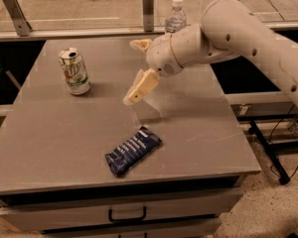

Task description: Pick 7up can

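Grey table (54, 133) fills most of the frame, with a drawer (124, 213) under its front edge. A metal rail (89, 32) with upright posts runs along the back, with tan floor beyond it.

Can (74, 72) is in the upper left of the frame. It stands upright on the table with a dented top, and nothing is touching it.

Arm (248, 33) comes in from the right edge and upper right, reaching across the back half of the table. Gripper (132, 72) is in the upper centre of the frame, above the surface and pointing left toward the can's side. It is well apart from the can, with bare tabletop between them. The jaws are spread wide and hold nothing. One finger is up near the rail line, and the other finger (139, 88) angles down-left.

Bottle (175, 16) stands at the top centre, near the table's back edge. Its lower part is hidden behind the arm's wrist.

Dark blue packet (133, 150) lies flat at the lower centre, angled diagonally, below the gripper and clear of it.

A black stand leg (268, 150) and cables are on the floor at the lower right, off the table.
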`<state>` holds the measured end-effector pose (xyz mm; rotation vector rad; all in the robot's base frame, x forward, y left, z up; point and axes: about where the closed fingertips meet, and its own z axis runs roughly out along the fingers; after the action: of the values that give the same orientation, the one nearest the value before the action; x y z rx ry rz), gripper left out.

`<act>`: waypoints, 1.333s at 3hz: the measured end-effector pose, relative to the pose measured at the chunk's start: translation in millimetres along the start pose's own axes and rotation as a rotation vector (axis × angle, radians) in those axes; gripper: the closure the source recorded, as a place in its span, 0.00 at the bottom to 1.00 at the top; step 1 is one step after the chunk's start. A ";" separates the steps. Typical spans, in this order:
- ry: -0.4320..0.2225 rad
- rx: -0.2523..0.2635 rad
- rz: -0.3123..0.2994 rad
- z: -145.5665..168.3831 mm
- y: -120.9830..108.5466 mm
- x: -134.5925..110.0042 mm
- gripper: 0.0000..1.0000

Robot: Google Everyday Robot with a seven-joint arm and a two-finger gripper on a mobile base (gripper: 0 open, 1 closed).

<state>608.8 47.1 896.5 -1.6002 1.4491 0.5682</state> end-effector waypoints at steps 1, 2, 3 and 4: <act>-0.084 0.014 -0.013 45.9 -9.5 -15.0 0.00; -0.158 0.012 -0.013 86.9 -17.3 -35.1 0.00; -0.209 -0.006 0.020 117.3 -21.0 -52.9 0.00; -0.243 -0.024 0.075 142.7 -19.6 -61.5 0.16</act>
<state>645.3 198.3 879.3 -1.4442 1.3278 0.7970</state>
